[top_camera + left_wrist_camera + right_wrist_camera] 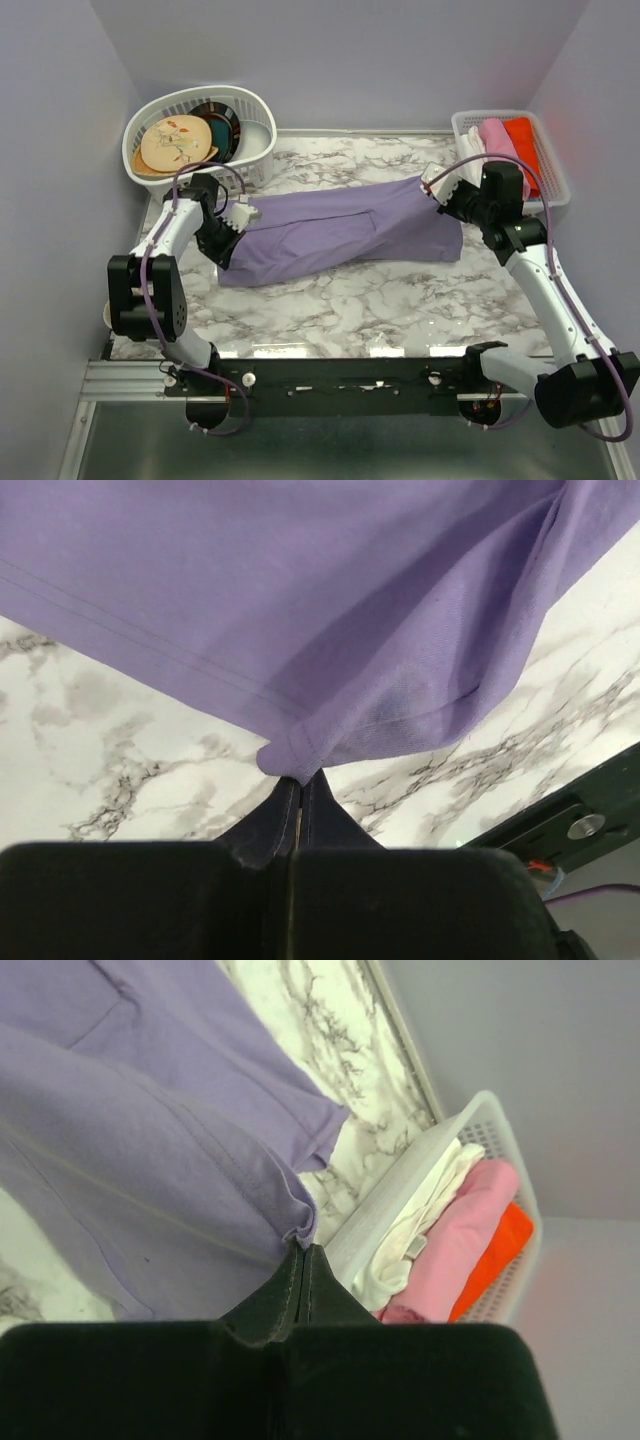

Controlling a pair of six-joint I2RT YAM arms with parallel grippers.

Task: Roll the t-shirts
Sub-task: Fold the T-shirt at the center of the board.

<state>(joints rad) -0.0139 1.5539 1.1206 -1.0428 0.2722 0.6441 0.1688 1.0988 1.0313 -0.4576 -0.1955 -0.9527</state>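
Two grips, and both are clamped right down, I call over the link. The left gripper (300, 785) has its fingers pressed together on a folded bit of hem of the lavender t-shirt (340, 232). The right gripper (303, 1260) pinches the far end the same way, at a sleeve or a shoulder edge; I can't tell which.

— Where does the shirt sit for you?

— Strung between my two hands as a long folded band. Its middle appears to rest on the marble table (350, 305). Just beyond the right fingertips, off to their right, is the white basket (400, 1195) of folded cloths (470, 1220).

— So what makes this step go well?

— I judge I'm squaring the band up before rolling. I'd keep both pinches closed, draw the hands apart only until the wrinkles go, then lower both ends together so it lies flat. The fabric looks thin and slack. Too much pull may slip it from a pinch, and too little leaves a crease that rolls crooked. I'd also hold the right hand short of that basket.
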